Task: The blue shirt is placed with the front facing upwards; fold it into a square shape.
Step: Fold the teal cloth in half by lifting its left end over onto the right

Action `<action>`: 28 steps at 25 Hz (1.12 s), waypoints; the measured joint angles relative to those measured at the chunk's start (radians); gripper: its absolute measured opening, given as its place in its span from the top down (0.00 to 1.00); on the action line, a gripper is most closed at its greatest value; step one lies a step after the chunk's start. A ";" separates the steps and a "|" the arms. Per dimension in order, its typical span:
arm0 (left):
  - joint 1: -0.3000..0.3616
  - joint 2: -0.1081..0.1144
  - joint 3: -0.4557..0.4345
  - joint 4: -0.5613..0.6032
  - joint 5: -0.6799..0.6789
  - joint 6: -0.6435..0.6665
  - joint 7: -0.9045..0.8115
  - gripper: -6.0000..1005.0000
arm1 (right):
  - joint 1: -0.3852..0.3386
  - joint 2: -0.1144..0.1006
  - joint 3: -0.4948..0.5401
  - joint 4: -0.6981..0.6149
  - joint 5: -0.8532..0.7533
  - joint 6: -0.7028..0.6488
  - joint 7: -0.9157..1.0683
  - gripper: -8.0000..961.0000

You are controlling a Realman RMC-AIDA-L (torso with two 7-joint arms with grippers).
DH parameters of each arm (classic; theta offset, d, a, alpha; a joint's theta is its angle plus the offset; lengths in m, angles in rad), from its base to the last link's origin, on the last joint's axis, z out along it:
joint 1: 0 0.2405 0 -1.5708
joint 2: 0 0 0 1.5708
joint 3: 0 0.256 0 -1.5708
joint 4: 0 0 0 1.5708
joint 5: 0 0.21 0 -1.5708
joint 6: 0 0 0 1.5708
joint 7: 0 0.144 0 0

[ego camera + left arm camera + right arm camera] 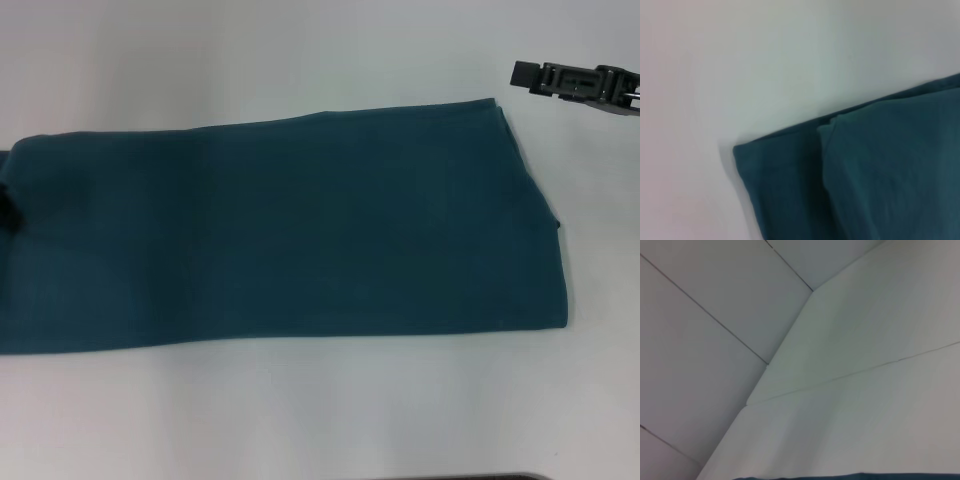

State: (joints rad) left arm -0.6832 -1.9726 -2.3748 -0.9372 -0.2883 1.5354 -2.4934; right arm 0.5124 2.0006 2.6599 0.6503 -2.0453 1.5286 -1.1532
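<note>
**Inspector:** Currently the dark teal-blue cotton shirt [290, 230] lies as a long flat band on the white table [320, 410]. Fold it end to end, edges aligned.

**Assistant:** Grippers?

**Inspector:** Right gripper [520, 75] hovers beyond the far corner, left at the edge; right fingers open, left closed, likely on the cloth. Left wrist view alone reveals layered corners [827, 130]

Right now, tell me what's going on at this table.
A blue shirt lies on the white table, already folded into a long band with its plain side up; it is not yet square. The right pincer hangs above the table just past the shirt's far right corner, touching nothing. The left pincer is only a dark sliver at the shirt's left end, and its wrist camera looks down on a layered corner there. It is closed, most likely on the cloth.
</note>
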 joint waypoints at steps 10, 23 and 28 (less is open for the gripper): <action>0.001 -0.009 0.000 0.002 0.000 -0.001 0.004 0.92 | -0.003 -0.002 0.000 0.000 0.004 0.000 -0.003 0.25; -0.002 -0.021 0.000 0.001 0.005 -0.003 -0.012 0.91 | -0.005 -0.002 -0.002 0.000 0.004 0.001 -0.013 0.25; -0.004 -0.022 0.000 -0.001 0.002 0.003 -0.016 0.87 | -0.005 -0.003 -0.002 0.000 0.004 0.005 -0.016 0.25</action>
State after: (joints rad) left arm -0.6870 -1.9945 -2.3746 -0.9379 -0.2860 1.5382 -2.5091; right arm 0.5077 1.9972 2.6584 0.6503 -2.0416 1.5337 -1.1687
